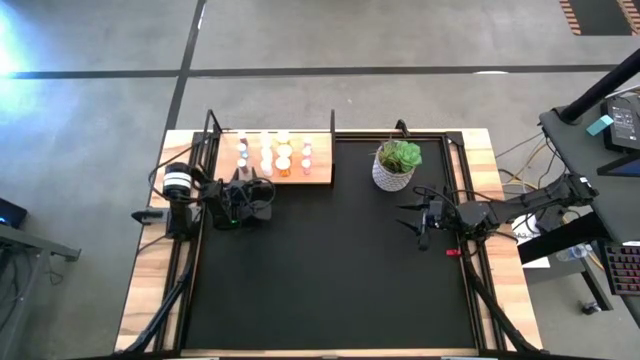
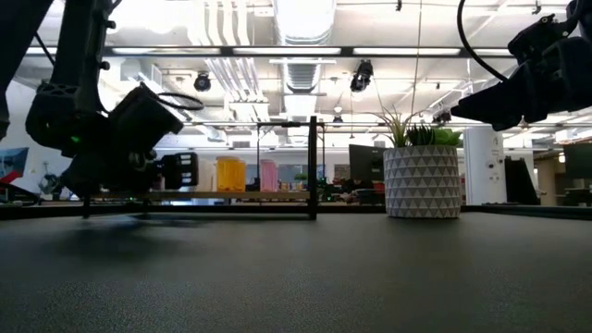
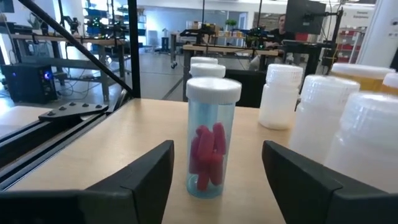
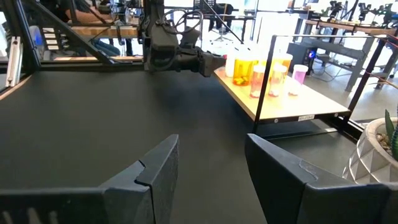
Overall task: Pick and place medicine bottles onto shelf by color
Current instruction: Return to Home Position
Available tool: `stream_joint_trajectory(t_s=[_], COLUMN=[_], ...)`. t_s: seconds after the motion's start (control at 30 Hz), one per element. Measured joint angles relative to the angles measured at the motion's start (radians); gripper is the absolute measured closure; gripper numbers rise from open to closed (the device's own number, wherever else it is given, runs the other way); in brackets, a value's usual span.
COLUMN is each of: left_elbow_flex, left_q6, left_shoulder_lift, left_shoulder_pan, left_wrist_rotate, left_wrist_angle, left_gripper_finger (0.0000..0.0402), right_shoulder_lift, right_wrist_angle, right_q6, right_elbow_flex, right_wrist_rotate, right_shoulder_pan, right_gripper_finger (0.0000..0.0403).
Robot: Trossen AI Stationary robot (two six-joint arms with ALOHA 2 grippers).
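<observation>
The light-wood shelf (image 1: 318, 172) with black corner posts stands at the mat's far left. On it stand several small bottles: white (image 1: 243, 152), orange (image 1: 283, 160) and pinkish (image 1: 306, 158). My left gripper (image 1: 262, 190) is open at the shelf's near left edge. In the left wrist view its fingers (image 3: 149, 168) stand on either side of a clear white-capped bottle of pink pills (image 3: 211, 140), with a gap on each side. That bottle stands upright on the shelf board (image 3: 93, 155). My right gripper (image 1: 408, 215) is open and empty above the mat, near the plant pot.
A white pot with a green plant (image 1: 395, 168) stands on the mat's far right, just beyond my right gripper. A small red object (image 1: 452, 252) lies near the mat's right edge. White bottles (image 3: 283, 96) and an orange one (image 3: 364, 74) stand close beside the pink-pill bottle.
</observation>
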Motion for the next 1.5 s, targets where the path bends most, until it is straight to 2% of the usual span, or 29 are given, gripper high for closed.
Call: stream_joint_trajectory(t_s=[0.37,1.17,1.33,1.5], left_elbow_flex=[-0.001,0.018,0.021,0.014], left_q6=[0.141,0.608,0.728,0.906], left_shoulder_lift=[-0.122,-0.474,-0.546,-0.680], left_shoulder_pan=[-0.015,-0.059,-0.096,-0.138], left_wrist_rotate=[0.004,0.005,0.069,0.212], left_wrist_angle=[0.000,-0.001,-0.001,-0.001], left_gripper_finger=[0.0172,0.0172,0.0172,0.0172], right_shoulder_lift=[0.000,0.000,0.000,0.000], right_wrist_angle=[0.000,0.000,0.000,0.000], right_q6=[0.000,0.000,0.000,0.000], right_elbow_flex=[0.000,0.000,0.000,0.000], right_wrist_rotate=[0.000,0.000,0.000,0.000], right_shoulder_pan=[0.000,0.000,0.000,0.000], right_gripper_finger=[0.0227,0.0227,0.0227,0.0227])
